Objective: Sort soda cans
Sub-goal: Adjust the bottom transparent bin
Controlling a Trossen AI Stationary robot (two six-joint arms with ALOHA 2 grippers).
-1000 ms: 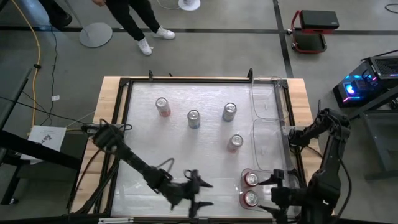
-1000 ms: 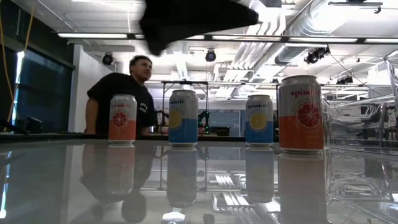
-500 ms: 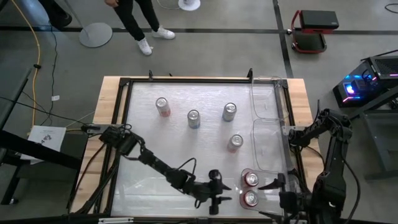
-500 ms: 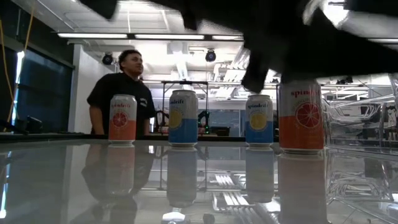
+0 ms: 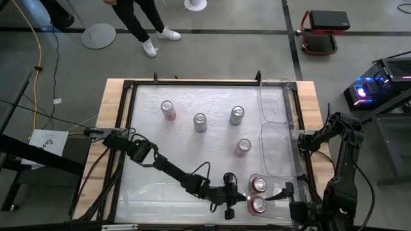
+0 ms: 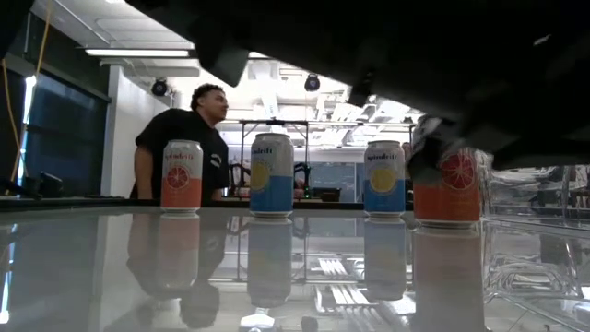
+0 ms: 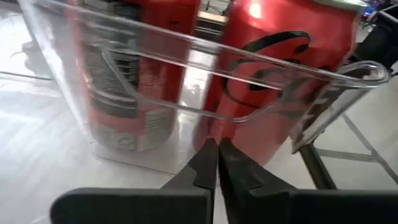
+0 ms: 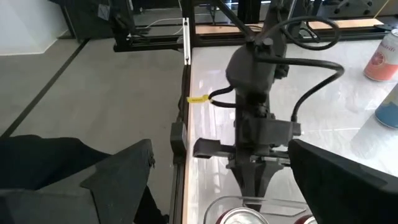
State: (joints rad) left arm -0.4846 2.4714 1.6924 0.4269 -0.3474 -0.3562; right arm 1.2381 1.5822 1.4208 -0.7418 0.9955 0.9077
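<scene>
Two red soda cans (image 5: 259,185) (image 5: 259,205) stand in a clear bin (image 7: 205,118) at the table's near right. Four more cans stand upright on the table: an orange one (image 5: 168,110), a blue one (image 5: 200,122), a blue-and-yellow one (image 5: 237,115) and an orange one (image 5: 243,147). My left gripper (image 5: 240,194) is shut and empty, reaching from the left with its tips (image 7: 216,144) at the bin's left wall, between the two red cans. My right gripper (image 5: 286,191) stands open on the bin's right side. My left gripper is shut, and its tips (image 7: 216,144) stand right at the lower part of the bin's left wall (image 7: 186,163), coming level from the table's left. I cannot tell whether they touch the wall.
Two more clear bins (image 5: 273,102) (image 5: 277,151) line the table's right edge. A black frame (image 5: 192,82) runs around the white tabletop. In the low view a person (image 6: 180,138) stands beyond the far edge. Free room lies at the table's near left.
My left gripper has swept along the near edge toward the table's right edge, up to the bin with the red cans, and has shut on the way with nothing in it. The cans have stayed where they were.
</scene>
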